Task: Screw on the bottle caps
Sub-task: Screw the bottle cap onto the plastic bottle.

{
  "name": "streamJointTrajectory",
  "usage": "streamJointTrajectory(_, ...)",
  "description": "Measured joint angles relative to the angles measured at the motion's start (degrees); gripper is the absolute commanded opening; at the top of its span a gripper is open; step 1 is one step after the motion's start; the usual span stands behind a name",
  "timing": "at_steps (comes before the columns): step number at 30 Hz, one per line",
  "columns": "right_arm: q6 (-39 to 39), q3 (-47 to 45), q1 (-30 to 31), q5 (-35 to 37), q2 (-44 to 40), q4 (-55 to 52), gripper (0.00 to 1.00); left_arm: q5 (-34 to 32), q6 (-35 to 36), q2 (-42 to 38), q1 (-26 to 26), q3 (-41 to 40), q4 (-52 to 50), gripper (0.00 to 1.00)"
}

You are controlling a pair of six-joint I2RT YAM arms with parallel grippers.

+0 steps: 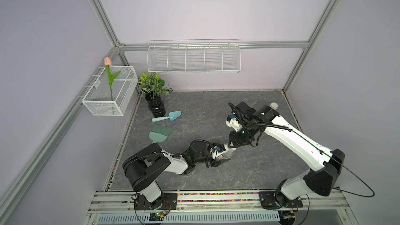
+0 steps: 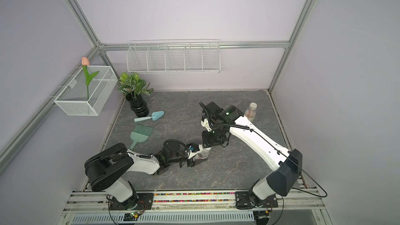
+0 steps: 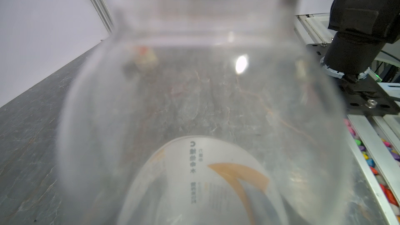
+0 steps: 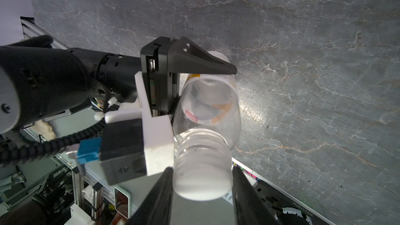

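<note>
As the bottle (image 4: 207,109) looks light, slick and crushable, my left gripper (image 1: 225,155) clamps its belly just five o'clock of table (image 1: 259,169) centre, my right gripper (image 4: 202,169) pinching the cap (image 4: 202,185) by its rim.

Clear glossy plastic bottle (image 4: 207,104), matt cap (image 4: 202,182)

Left gripper (image 2: 203,155) clasps a clear bottle (image 2: 205,153) while a capped bottle (image 2: 251,112) stands behind the right arm (image 2: 255,139).

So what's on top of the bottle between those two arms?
A white cap sits on the neck of the bottle, between the right fingers. It hides the mouth and how far it is threaded.
</note>
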Motion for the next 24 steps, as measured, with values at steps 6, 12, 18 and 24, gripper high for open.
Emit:
streamJointTrajectory(6, -0.15, 0.00, 0.02, -0.11, 0.42, 0.02, 0.45, -0.44, 0.00, 0.02, 0.00, -0.11, -0.13, 0.67)
streamJointTrajectory(12, 0.52, -1.31, 0.09, -0.39, 0.44, 1.36, 0.49, -0.66, 0.00, 0.04, -0.22, -0.11, 0.00, 0.66)
streamJointTrajectory(18, 1.07, -1.49, 0.11, -0.37, 0.44, 1.38, 0.53, -0.68, 0.00, 0.13, -0.33, -0.11, -0.02, 0.66)
streamJointTrajectory(24, 1.31, -1.46, 0.11, 0.09, -0.04, 1.40, 0.66, -0.66, -0.04, 0.22, -0.35, -0.11, 0.09, 0.66)
